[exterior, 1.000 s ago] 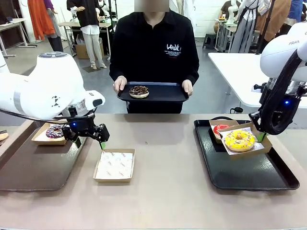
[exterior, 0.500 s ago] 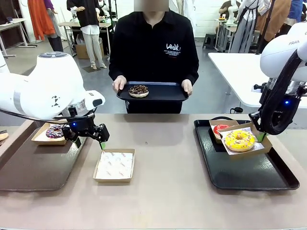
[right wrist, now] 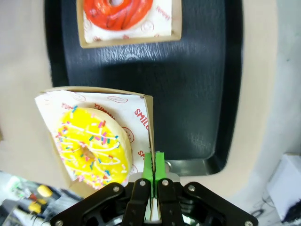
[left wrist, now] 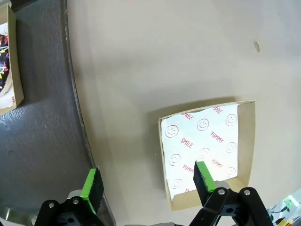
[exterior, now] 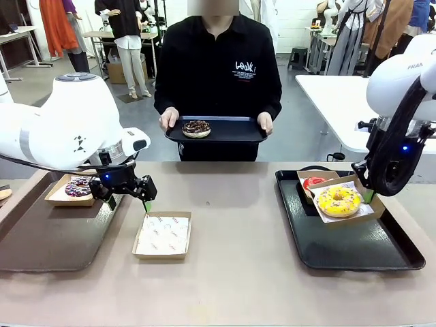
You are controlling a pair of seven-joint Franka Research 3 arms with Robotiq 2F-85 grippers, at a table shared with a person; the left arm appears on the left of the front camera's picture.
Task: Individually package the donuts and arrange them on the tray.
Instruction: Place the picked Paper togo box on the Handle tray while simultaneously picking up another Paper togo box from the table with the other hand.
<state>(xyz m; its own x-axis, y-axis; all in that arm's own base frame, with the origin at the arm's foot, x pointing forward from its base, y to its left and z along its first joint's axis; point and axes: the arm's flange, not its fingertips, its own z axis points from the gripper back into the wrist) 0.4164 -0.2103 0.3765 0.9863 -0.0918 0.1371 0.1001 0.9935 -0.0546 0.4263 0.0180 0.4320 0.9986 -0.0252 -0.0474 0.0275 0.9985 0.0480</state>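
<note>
R pincer [right wrist: 154,161] nips yellow donut [right wrist: 75,132] box [right wrist: 117,91] — L pincer [left wrist: 148,181] agape.

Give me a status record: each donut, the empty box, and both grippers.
yellow donut: boxed, at the right tray's edge; resting or lifted, unclear
red donut: boxed, on the right tray
purple donut: boxed, on the left tray
chocolate donut: unboxed, on the person's tray
empty box: on the table, paper-lined
left gripper: open, above the table by the empty box
right gripper: shut on the wall of the yellow donut's box
</note>
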